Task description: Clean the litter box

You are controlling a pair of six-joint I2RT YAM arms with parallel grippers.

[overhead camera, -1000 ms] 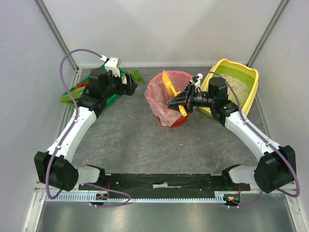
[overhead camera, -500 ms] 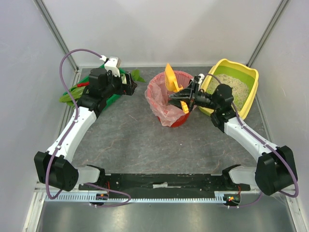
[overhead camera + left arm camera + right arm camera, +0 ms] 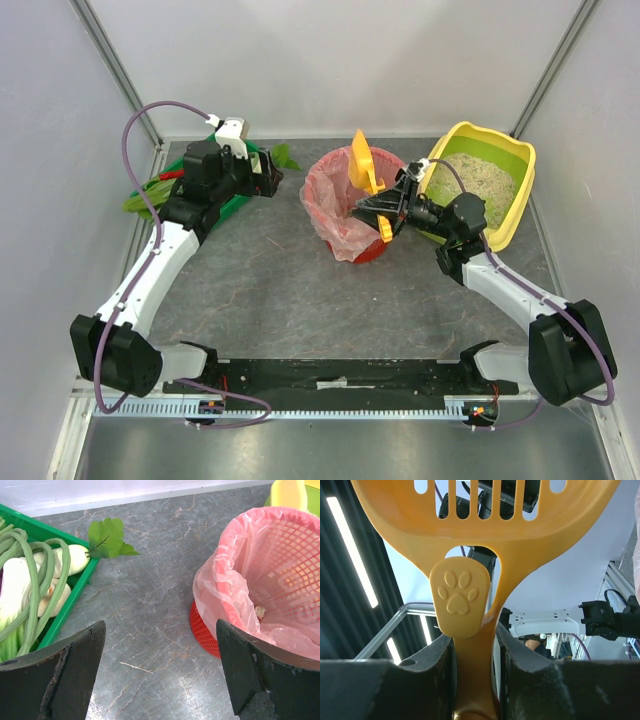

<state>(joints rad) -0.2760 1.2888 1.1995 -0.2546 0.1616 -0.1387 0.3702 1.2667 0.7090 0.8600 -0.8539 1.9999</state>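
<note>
Litter box (image 3: pixel 508 158), table's far-right corner: your R gripper (image 3: pixel 472 672) clamps scoop (image 3: pixel 361 158) above basket (image 3: pixel 202 630), L gripper (image 3: pixel 160 630) released; next probably re-scoop litter.

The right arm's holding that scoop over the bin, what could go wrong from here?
The right gripper pinches only the narrow handle of the upright orange slotted plastic scoop; it could pivot or slip.
The scoop's head is over the far rim of the red mesh basket, so leftover grains might drop onto the grey table.
The loose pink plastic bag lies close to the gripper and could snag.
</note>
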